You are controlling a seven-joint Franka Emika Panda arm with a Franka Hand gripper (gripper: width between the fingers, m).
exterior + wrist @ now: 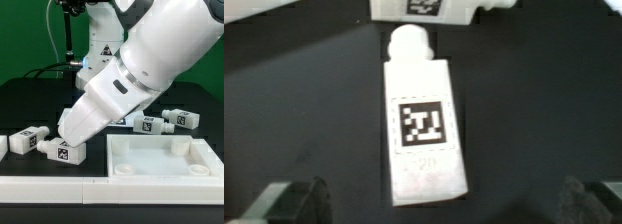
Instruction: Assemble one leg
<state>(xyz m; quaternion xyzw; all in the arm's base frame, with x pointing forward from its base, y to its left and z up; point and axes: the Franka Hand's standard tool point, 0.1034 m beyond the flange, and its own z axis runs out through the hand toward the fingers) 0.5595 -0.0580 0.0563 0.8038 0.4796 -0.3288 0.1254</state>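
gripper (441, 203) hung above leg (423, 120), exterior view's left | fingers (292, 200) wide, straddled it untouched | likely squared to pinch long sides

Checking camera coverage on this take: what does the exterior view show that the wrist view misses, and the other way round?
Only the exterior view: the arm, the large rimmed panel and two other legs at that view's right.
Only the wrist view: the gripper open, its fingers well apart from the leg.
Both: the same leg, lying flat below the arm's end, tag up.
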